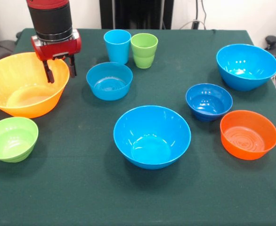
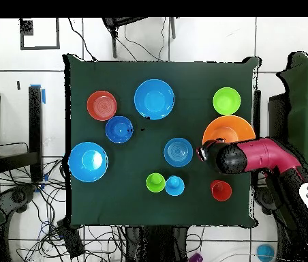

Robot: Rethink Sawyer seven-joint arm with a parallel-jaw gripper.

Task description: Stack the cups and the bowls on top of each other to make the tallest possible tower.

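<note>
The tool hangs released over the yellow-orange bowl's right rim; straddle that rim squarely before clenching

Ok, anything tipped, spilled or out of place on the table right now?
Nothing stands out. The bowls sit upright and apart; light blue cup, green cup and orange cup stand upright. No spill or damage shows. The open tool hangs by the rim of the yellow-orange bowl.

Org, blue, grn bowls; grn cloth
</note>
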